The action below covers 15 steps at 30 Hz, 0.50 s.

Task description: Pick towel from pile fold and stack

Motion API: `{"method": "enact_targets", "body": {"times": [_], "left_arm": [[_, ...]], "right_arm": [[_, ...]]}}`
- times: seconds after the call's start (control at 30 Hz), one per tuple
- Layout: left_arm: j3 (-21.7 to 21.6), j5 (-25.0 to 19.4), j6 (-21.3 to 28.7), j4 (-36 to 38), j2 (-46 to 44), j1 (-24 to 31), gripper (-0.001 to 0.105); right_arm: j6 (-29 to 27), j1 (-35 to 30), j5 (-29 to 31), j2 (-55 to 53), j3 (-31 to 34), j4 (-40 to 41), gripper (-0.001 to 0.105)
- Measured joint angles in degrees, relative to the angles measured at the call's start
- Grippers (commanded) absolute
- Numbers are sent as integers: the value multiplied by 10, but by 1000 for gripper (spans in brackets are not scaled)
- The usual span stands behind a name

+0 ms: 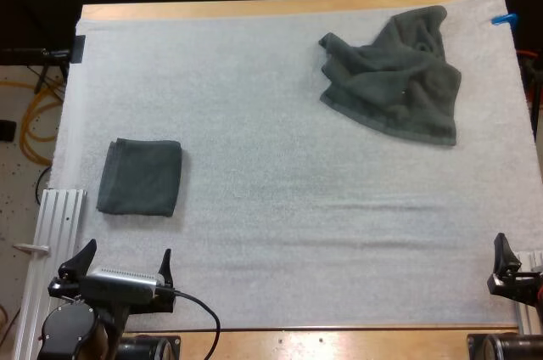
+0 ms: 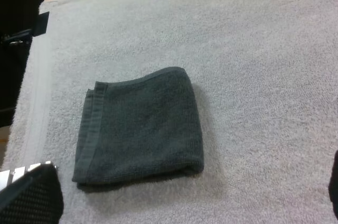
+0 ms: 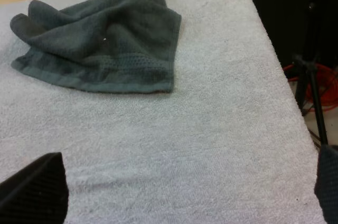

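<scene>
A dark grey-green towel, folded into a neat square, lies on the left side of the white mat. A crumpled towel of the same colour sits at the far right of the mat. My left gripper hovers at the mat's near edge, just in front of the folded towel, with its fingers wide apart and nothing between them. My right gripper is at the near right edge, open and empty. It faces the crumpled towel, which lies well beyond it.
A ribbed metal rail runs along the mat's left edge beside the folded towel. The wooden table edge borders the far side. The mat's right edge drops off to the floor close to the crumpled towel.
</scene>
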Motion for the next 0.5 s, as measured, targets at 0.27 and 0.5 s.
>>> {"method": "enact_targets", "body": {"times": [0.27,0.5], "left_arm": [[0,21,4,-1,0,0,105],[-6,25,4,-29,1,0,105]], "right_arm": [[0,0,-1,0,0,-3,92],[-4,0,-4,7,-7,-11,92]]}}
